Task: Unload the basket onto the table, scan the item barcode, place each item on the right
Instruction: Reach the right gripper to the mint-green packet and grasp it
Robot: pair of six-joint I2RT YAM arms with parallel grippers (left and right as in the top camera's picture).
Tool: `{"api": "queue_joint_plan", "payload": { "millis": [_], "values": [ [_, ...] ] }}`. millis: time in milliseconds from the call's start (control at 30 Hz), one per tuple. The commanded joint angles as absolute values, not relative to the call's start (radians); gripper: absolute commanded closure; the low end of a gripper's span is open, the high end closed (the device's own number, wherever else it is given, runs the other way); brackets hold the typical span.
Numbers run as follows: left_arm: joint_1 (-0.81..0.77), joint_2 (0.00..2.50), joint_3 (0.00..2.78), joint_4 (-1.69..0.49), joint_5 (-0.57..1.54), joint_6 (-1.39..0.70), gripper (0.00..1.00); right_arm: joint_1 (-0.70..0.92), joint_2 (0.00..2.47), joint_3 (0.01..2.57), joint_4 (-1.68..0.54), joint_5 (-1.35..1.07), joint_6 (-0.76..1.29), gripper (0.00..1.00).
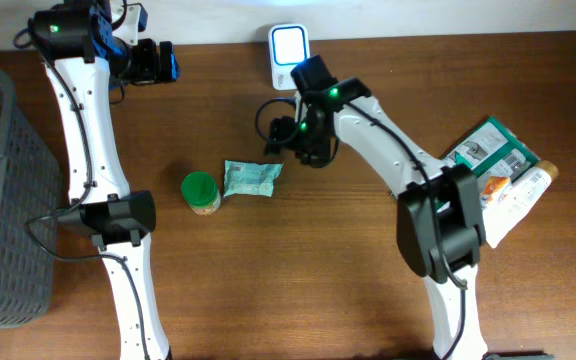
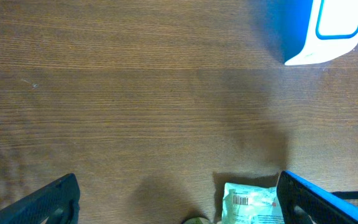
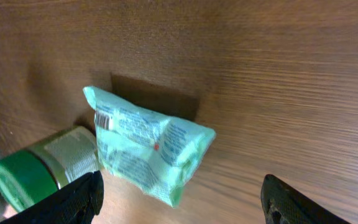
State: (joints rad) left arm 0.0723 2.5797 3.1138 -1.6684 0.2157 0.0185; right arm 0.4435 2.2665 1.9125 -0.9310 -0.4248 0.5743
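**Right gripper [image 3: 180,198] poised near mint-green plastic pouch [image 3: 148,149]**

Over the brown wooden table [image 1: 298,290], the left gripper [image 1: 153,62] is hanging wide open. The right gripper, jaws spread and empty, is hovering near the pouch, which is lying barcode [image 3: 104,118] up against a green-lidded jar [image 3: 39,168], probably lining up a pickup.

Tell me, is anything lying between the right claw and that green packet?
Nothing. The right wrist view shows the green packet just ahead of the right gripper, nothing in between.

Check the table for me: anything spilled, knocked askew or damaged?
Nothing spilled or broken. The green packet lies crumpled beside the green-lidded jar, barcode facing up. On the far right, the pile of packages sits in an untidy, overlapping heap at odd angles.
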Motion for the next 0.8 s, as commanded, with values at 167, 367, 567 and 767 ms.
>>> {"api": "queue_joint_plan", "payload": {
  "millis": [167,367,567,767],
  "values": [
    [0.073,2.586,3.13,-1.67,0.213,0.023,0.01,0.488,2.355,1.906,-0.912,-0.491,0.646,0.25],
    [0.073,2.586,3.13,-1.67,0.213,0.023,0.01,0.519,2.382,1.905,-0.847,-0.526,0.667,0.36],
    [0.073,2.586,3.13,-1.67,0.213,0.023,0.01,0.543,2.382,1.848,-0.794,-0.438,0.701,0.4],
    [0.073,2.586,3.13,-1.67,0.213,0.023,0.01,0.543,2.382,1.741,-0.676,-0.452,0.691,0.66]
  ]
}}
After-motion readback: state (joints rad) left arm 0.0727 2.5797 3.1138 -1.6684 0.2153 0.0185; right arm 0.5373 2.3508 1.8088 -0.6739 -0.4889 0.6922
